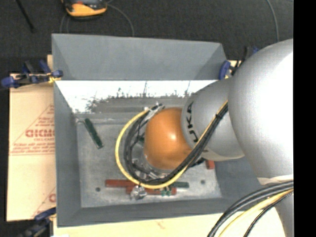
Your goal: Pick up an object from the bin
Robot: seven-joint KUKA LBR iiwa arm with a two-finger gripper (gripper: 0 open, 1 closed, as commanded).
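The claw (138,192) hangs below the arm's orange cover (165,137), low in the bin (66,147); I cannot tell if it is open or closed. One red stick (117,184) runs out from under it to the left. One green piece (180,185) lies just right, one small red piece (210,165) farther right, and one dark green stick (93,133) well apart, up and left.

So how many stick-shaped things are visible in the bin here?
2 clearly: a dark green stick on the left of the bin floor, and a red-brown stick by the view's lower wall. More may be hidden under the arm.
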